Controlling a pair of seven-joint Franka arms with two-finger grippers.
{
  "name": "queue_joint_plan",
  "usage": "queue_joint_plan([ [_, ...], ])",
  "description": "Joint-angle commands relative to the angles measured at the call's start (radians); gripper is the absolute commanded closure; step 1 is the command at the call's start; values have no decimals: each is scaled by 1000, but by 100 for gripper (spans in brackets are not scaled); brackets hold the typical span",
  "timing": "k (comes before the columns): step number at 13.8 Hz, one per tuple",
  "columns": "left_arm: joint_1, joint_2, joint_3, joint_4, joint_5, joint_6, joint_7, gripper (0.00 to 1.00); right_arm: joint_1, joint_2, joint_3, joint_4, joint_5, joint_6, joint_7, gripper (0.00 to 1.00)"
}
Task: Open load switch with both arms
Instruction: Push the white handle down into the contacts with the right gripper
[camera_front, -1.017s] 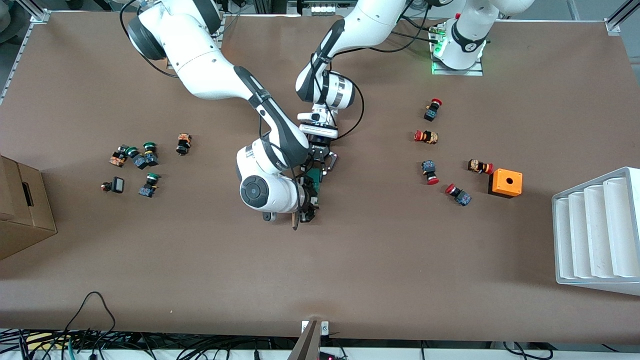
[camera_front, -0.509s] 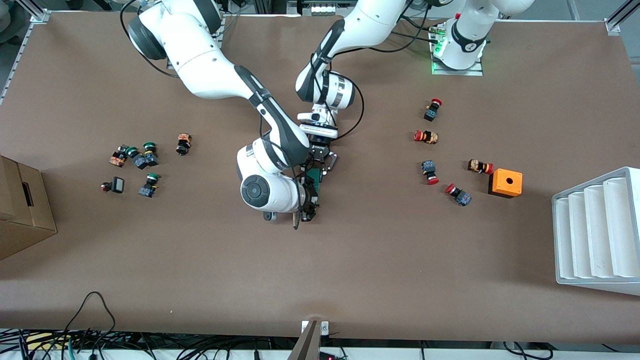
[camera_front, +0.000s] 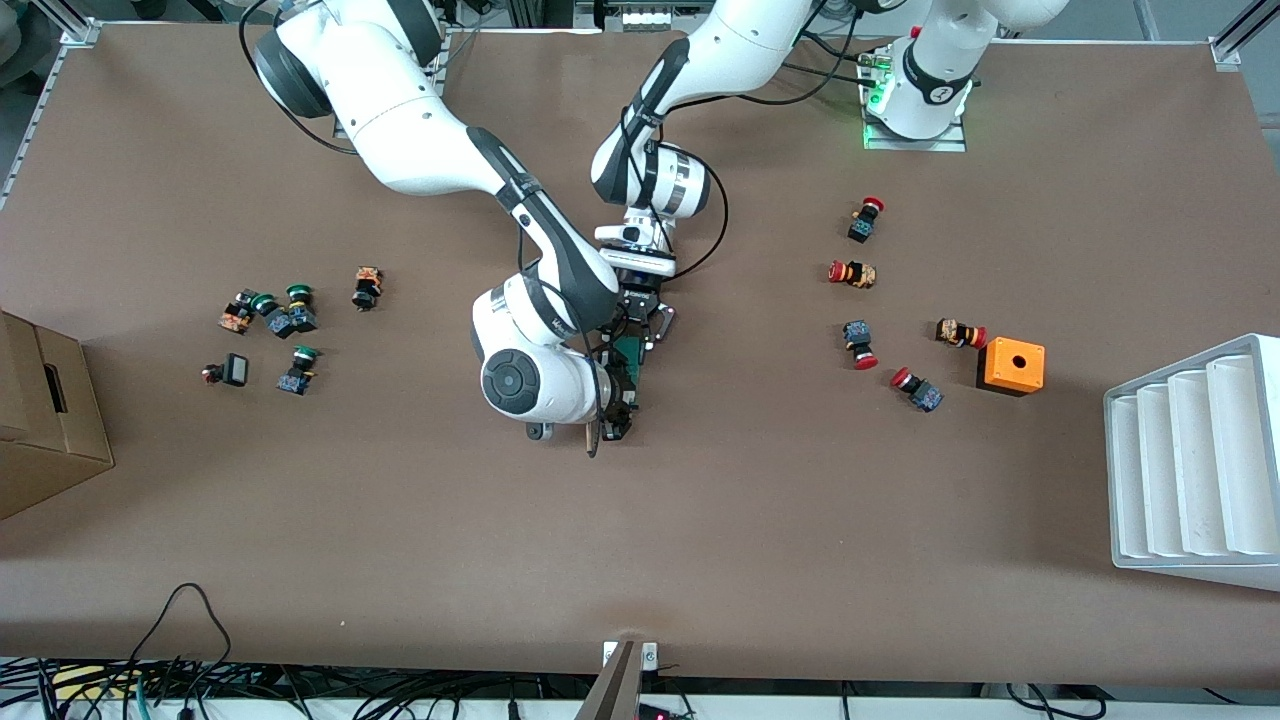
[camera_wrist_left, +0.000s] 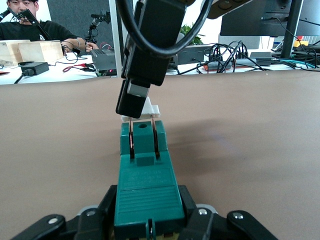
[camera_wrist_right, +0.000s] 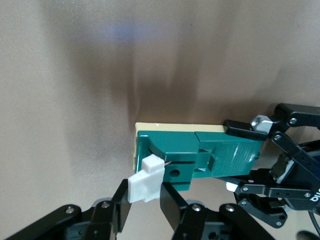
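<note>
The load switch (camera_wrist_left: 145, 177) sits mid-table, its dark-green body clamped at one end by the left gripper (camera_wrist_left: 150, 220), whose fingers press its two sides. This grip likely serves as an anchor so the block cannot slide. At the other end, the white end piece (camera_wrist_right: 146, 184) is between the open fingers of the right gripper (camera_wrist_right: 145, 207), which looks placed to pull that tab away from the body. In the front view both grippers meet over the switch (camera_front: 630, 352). Red-capped push buttons (camera_front: 860, 343) and the orange box (camera_front: 1011, 366) lie well apart toward the left arm's end.
</note>
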Motion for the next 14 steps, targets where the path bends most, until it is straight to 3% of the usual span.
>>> queue_joint_plan([
  [1,-8,46,14,43,39,10,-82,56,17,-3,-13,5,3,-41,6,69],
  [14,-8,56,14,56,37,10,-82,57,17,-38,-15,-13,-36,-79,-26,68],
])
